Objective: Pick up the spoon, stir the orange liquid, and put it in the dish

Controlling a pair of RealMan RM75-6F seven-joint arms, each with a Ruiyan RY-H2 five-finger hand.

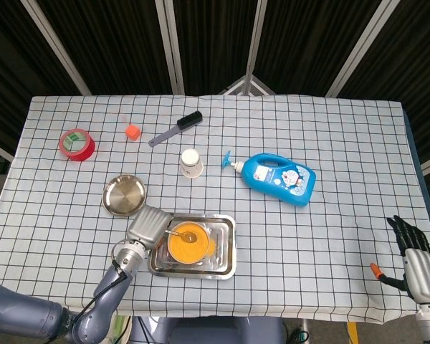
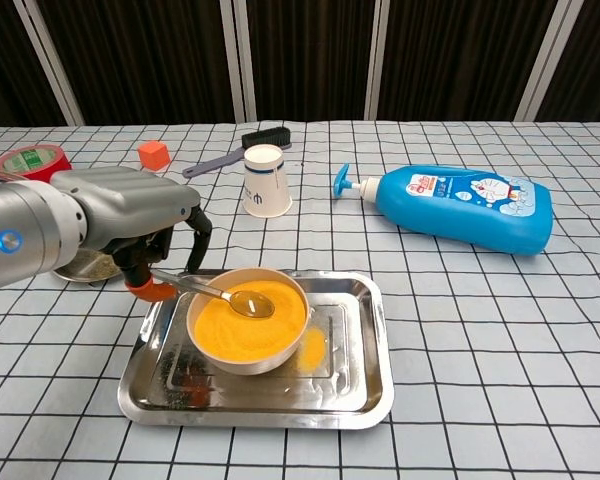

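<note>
Left hand (image 2: 140, 225) is curling its fingers (image 2: 195, 235) around the spoon (image 2: 215, 291) handle — bowl end lying in the orange liquid (image 2: 250, 318); right hand (image 1: 418, 261) is idling, fingers apart.

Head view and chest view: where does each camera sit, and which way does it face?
Head view: high above the near edge, looking steeply down on the whole table; shows left hand and right hand.
Chest view: low at the near edge, looking across the table; shows only the left hand.
Shared: left hand, spoon, bowl, tray, blue bottle.
</note>
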